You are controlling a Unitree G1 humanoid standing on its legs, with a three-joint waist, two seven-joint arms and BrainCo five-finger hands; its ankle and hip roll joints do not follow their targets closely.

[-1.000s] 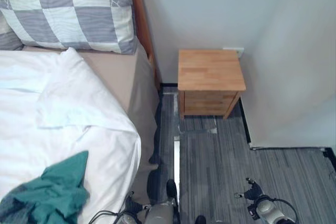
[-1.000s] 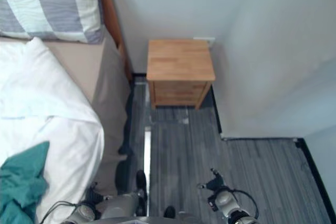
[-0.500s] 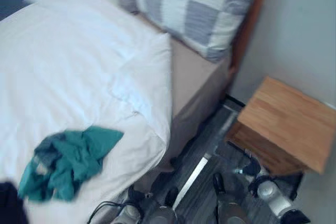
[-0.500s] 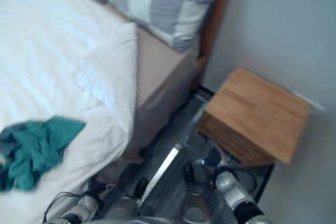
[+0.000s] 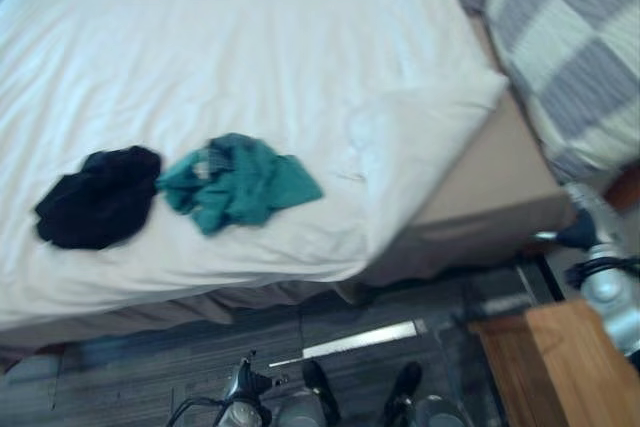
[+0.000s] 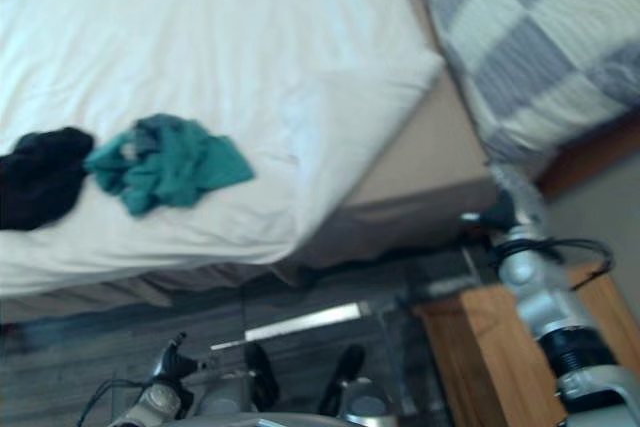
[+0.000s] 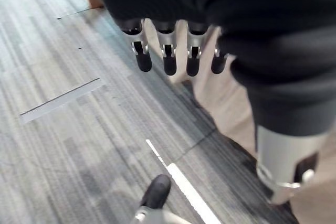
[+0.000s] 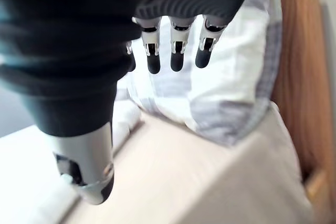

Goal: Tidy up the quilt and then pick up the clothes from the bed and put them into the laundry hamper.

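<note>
Clothes, two heaps on the bed: a teal garment (image 5: 238, 183) crumpled near the bed's near edge, and a black garment (image 5: 96, 195) just beside it on the robot's left, the two close together but whether they touch cannot be told. Both lie on top of the white quilt (image 5: 250, 57), held by neither hand.

Nearest the robot, the left hand (image 7: 173, 51) hangs low over the grey striped floor (image 7: 79, 145) by the side of the bed; its wrist view shows the fingers (image 7: 168, 56) straight and side by side, pointing down, with the thumb apart, nothing between them. In the head views this hand (image 6: 170, 367) shows at the lower edge, over the floor.

The right hand (image 8: 176, 48) is raised at the robot's right, near the bed's corner and above a wooden nightstand (image 5: 560, 367). Its wrist view shows the fingers (image 8: 177, 51) straight in a row, slightly parted, thumb apart, holding nothing, with the pillow and the tan sheet (image 8: 199, 182) past them. In the head views the same hand (image 6: 500, 209) shows beside the mattress corner.

Farther off, the quilt covers most of the bed, its edge toward the pillow turned in a soft fold (image 5: 430, 117), leaving a strip of tan sheet (image 5: 500, 167) bare. Beyond that strip lies a checked grey and cream pillow (image 6: 540, 37), against a wooden headboard (image 8: 299, 77).
</note>
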